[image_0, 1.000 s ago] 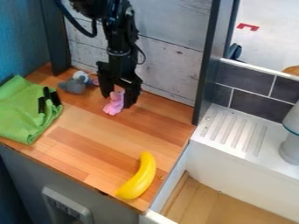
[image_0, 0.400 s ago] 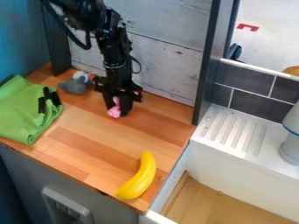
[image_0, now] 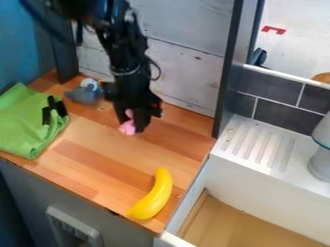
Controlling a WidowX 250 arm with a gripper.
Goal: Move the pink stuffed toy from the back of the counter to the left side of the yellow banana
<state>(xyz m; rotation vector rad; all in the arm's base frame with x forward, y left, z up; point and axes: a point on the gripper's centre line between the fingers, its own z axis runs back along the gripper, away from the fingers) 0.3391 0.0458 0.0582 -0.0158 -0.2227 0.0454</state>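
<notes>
Near the back wall, the pink toy appears clamped in the gripper. Grasping is judged to be in hand; a steady hold is called for while the toy is carried. Room is offered toward the banana, but the grey toy and front edge should be avoided.

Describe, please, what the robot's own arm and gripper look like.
The arm is black, with narrow, jointed segments and a thin dark cable looping out beside it. The gripper is black too, chunky and angular. I can make out no markings.
</notes>
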